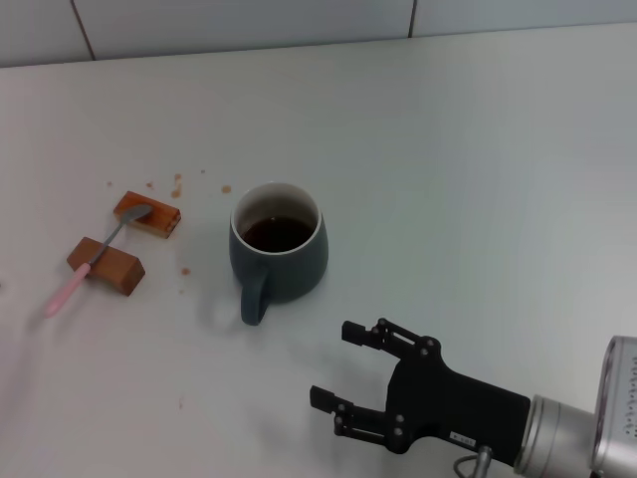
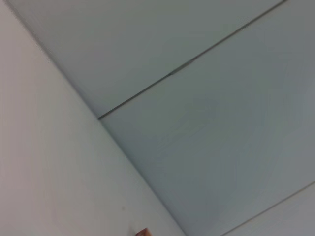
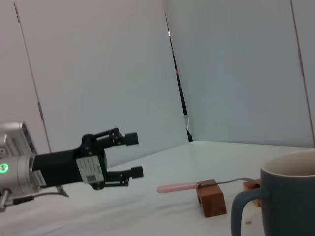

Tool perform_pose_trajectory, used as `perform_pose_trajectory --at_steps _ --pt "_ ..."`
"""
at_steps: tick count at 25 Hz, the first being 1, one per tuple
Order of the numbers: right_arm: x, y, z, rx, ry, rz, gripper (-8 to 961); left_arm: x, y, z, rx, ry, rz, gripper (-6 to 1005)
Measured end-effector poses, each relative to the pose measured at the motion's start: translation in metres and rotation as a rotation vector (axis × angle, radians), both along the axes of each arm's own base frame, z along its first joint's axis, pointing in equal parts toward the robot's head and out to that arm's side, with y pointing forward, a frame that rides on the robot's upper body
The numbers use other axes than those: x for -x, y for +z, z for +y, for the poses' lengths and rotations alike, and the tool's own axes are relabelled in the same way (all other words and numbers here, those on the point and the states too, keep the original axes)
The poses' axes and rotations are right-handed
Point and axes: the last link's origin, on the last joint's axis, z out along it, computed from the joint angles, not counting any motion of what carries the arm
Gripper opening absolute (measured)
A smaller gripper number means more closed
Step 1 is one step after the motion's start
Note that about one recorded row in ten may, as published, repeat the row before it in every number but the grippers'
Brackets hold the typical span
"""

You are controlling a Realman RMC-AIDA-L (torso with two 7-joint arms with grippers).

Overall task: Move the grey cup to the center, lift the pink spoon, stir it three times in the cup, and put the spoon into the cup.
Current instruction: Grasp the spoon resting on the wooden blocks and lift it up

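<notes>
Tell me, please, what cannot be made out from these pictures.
1. Right wrist view: grey cup cut off by frame edges; its wall hides the liquid.
2. Right wrist view: bowl of the pink spoon seen only edge-on.
3. Left wrist view: only a sliver of a brown block at the edge; cup and spoon outside.
4. Head view: left gripper outside the frame; right gripper visible, open.

right pincer: matte black, two slim linkage fingers with small silver screws, a white label on its body, a silver metal wrist cuff. left pincer: same black build, barcode sticker, silver wrist with a green light.
</notes>
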Motion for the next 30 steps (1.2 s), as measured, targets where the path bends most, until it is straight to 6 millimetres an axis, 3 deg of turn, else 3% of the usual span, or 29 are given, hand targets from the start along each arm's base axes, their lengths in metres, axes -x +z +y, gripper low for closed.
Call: perform_pose_trajectory --at_steps 30 --pt "-0.001 -0.001 -0.002 0.002 -0.004 -0.001 826 -0.002 -0.029 0.011 0.073 0.062 -0.041 852"
